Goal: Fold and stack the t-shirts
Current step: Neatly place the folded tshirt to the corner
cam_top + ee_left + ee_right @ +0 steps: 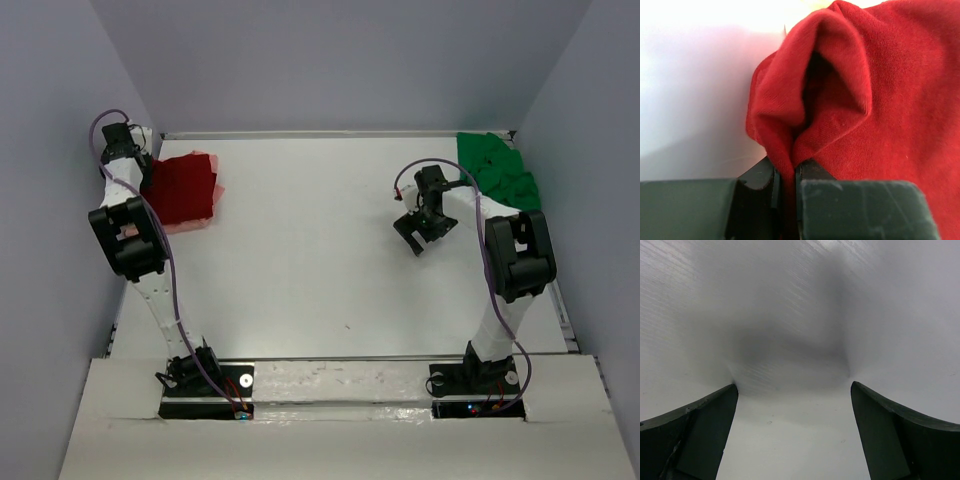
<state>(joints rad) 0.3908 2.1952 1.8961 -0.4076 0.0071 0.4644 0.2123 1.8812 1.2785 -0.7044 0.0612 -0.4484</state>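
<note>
A folded dark red t-shirt (183, 187) lies at the table's far left on top of a salmon pink one (190, 225), whose edge peeks out below it. My left gripper (786, 172) is shut on a pinched fold of the dark red t-shirt (880, 110); from above, that gripper (140, 165) sits at the shirt's left edge. A crumpled bright green t-shirt (497, 168) lies in the far right corner. My right gripper (418, 232) hovers over bare table left of the green shirt, open and empty, and it (794, 390) sees only white tabletop between its fingers.
Grey walls close in the white table (320, 260) on the left, back and right. Both arm bases stand on the near ledge (340, 385). A purple cable (170, 270) runs along the left arm.
</note>
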